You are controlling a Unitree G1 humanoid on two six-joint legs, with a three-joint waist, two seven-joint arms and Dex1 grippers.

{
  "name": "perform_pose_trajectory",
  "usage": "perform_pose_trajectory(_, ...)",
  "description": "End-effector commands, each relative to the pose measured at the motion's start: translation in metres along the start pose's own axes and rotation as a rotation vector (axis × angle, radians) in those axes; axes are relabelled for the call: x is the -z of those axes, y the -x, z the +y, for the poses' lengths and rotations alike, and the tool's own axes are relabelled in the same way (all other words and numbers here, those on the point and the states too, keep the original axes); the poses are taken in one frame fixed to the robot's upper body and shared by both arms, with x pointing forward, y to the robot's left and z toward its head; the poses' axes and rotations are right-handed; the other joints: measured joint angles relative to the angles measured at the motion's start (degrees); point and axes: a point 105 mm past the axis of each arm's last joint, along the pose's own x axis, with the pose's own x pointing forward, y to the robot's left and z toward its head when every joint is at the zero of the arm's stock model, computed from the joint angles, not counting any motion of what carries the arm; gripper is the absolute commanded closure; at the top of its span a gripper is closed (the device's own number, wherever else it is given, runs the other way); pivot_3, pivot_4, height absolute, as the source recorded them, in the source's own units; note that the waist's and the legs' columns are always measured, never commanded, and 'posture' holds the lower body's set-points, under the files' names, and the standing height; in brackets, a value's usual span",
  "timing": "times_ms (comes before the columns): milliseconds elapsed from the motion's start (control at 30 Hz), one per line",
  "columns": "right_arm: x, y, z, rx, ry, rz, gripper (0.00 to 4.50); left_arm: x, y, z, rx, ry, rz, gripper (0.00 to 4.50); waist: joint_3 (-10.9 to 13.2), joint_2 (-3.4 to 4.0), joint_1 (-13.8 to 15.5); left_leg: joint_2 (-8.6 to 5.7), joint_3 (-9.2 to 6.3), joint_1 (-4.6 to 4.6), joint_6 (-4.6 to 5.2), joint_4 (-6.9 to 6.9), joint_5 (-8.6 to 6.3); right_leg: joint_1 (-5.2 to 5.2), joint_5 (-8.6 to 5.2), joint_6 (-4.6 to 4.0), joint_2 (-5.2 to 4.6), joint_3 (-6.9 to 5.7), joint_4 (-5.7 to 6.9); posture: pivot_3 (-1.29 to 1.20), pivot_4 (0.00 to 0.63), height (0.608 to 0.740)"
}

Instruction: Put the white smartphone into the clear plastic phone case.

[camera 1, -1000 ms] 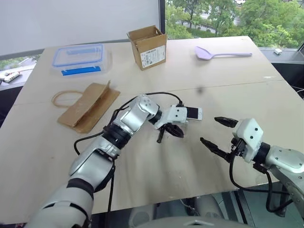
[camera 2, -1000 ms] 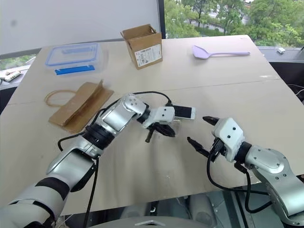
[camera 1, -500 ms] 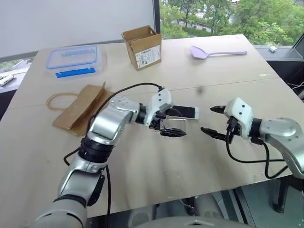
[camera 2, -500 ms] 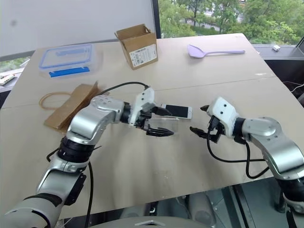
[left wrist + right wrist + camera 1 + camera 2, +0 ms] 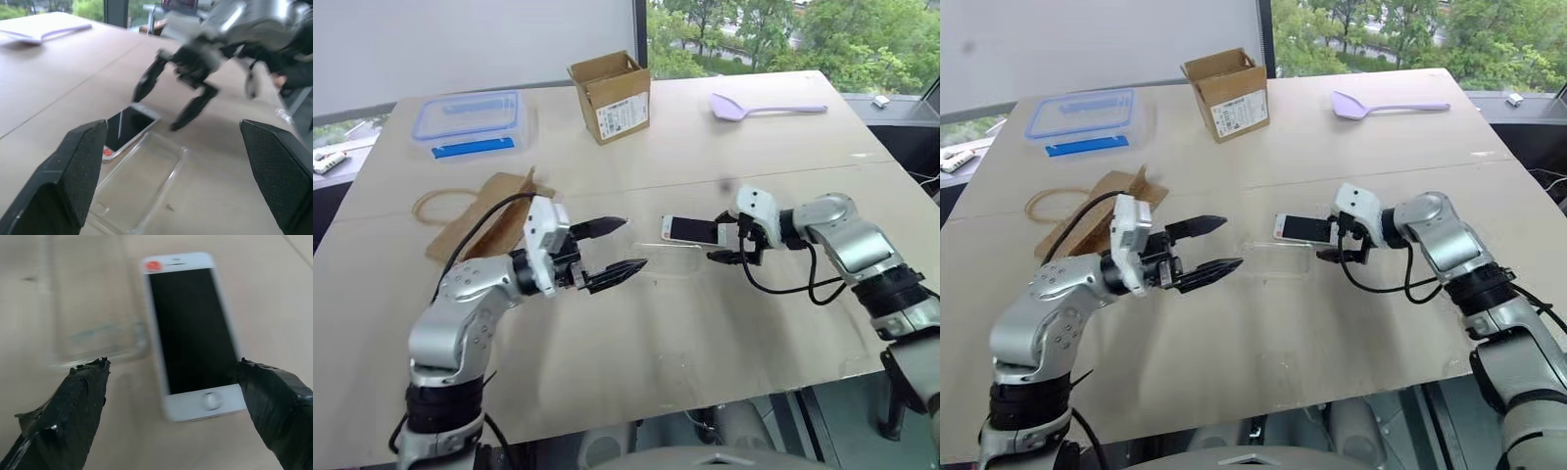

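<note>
1. Where the head views look down on the wooden surface (image 5: 636, 382), the white smartphone (image 5: 690, 230) lies flat near the middle, screen up. The clear plastic phone case (image 5: 656, 267) lies flat just beside it, on the side nearer the robot. The left tool (image 5: 614, 245) hangs above the surface with its two black fingers wide apart and nothing between them, pointing toward the case. The right tool (image 5: 722, 238) has its fingers spread wide at the phone's end, and I cannot tell if they touch it. Farther back sit a cardboard box (image 5: 612, 96), a clear food box with a blue rim (image 5: 471, 122), a purple spoon (image 5: 769, 109) and a brown paper bag (image 5: 489, 217).

2. In the left wrist view, the left tool's fingers (image 5: 73, 176) stand far apart. Between them I see the case (image 5: 137, 186) and the phone (image 5: 128, 128) side by side, with the right tool (image 5: 166, 105) open above the phone.

3. In the right wrist view, the right tool's fingers (image 5: 73, 406) are wide open. The phone (image 5: 193, 333) lies screen up, and the case (image 5: 90, 308) lies beside it, empty.
</note>
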Motion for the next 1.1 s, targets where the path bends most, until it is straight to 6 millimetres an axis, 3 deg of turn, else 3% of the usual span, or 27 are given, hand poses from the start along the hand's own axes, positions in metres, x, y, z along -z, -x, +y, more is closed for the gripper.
perform_pose_trajectory(33,0.004,-0.002,-0.015,0.016,0.017,0.051,0.00,-0.003,0.017,-0.008,-0.016,-0.023,-0.009,0.06,0.00,0.00,0.04,0.00,0.01,0.01,0.00,-0.02,0.00,0.00,0.00,0.00,0.00,0.01,0.00,0.00,0.150,0.740)
perform_pose_trajectory(167,0.008,-0.012,-0.023,0.010,0.010,0.088,0.00,0.005,0.024,-0.009,-0.058,-0.031,0.013,0.06,0.02,0.03,0.17,-0.02,0.11,-0.01,0.00,-0.02,0.00,0.00,0.00,-0.02,0.01,-0.07,0.01,0.00,0.150,0.740)
perform_pose_trajectory(367,0.008,-0.030,-0.013,-0.084,0.004,0.104,0.00,0.011,0.025,-0.005,-0.109,-0.027,0.007,0.06,-0.01,0.02,-0.47,0.03,0.11,0.40,-0.01,-0.14,0.00,0.22,0.02,-0.05,0.05,0.09,0.06,0.00,0.150,0.740)
perform_pose_trajectory(467,0.011,-0.035,-0.012,-0.089,0.022,0.103,0.75,0.015,0.026,-0.005,-0.124,-0.025,0.010,0.00,-0.06,-0.01,-1.25,0.03,0.23,0.74,-0.01,-0.49,0.00,0.32,0.01,-0.06,0.06,0.27,0.06,0.00,0.150,0.740)
perform_pose_trajectory(533,0.015,-0.035,-0.012,-0.089,0.040,0.116,1.59,0.018,0.027,-0.006,-0.132,-0.021,0.013,0.00,-0.08,-0.01,-1.56,0.05,0.32,0.83,-0.01,-0.57,0.00,0.32,0.02,-0.05,0.07,0.35,0.08,0.00,0.150,0.740)
perform_pose_trajectory(633,0.021,-0.027,-0.023,-0.017,0.104,0.169,1.61,0.022,0.029,-0.005,-0.150,-0.001,0.015,0.00,-0.10,0.00,-1.50,0.06,0.36,0.90,-0.01,-0.59,0.00,0.32,0.02,-0.05,0.09,0.41,0.13,0.00,0.150,0.740)
perform_pose_trajectory(767,-0.023,0.002,-0.027,0.048,0.087,0.001,1.72,0.027,0.033,0.000,-0.194,0.005,0.034,0.00,-0.06,0.05,-0.77,0.04,0.29,0.85,-0.07,-0.55,0.05,0.32,-0.07,-0.32,0.07,0.41,0.16,0.00,0.150,0.740)
perform_pose_trajectory(933,-0.067,0.026,0.008,0.030,0.161,-0.114,1.72,0.034,0.040,0.011,-0.236,0.014,0.057,0.00,0.02,0.18,-0.06,0.02,0.31,0.55,-0.09,-0.63,0.06,-0.06,0.05,-0.11,0.05,0.40,0.15,0.00,0.150,0.740)
perform_pose_trajectory(1100,-0.090,0.023,0.050,-0.016,0.248,-0.118,1.72,0.036,0.041,0.029,-0.248,-0.010,0.083,0.00,0.02,0.19,0.14,0.13,0.17,0.47,-0.09,-0.80,0.05,-0.19,0.03,-0.14,0.20,0.27,0.15,0.00,0.150,0.740)
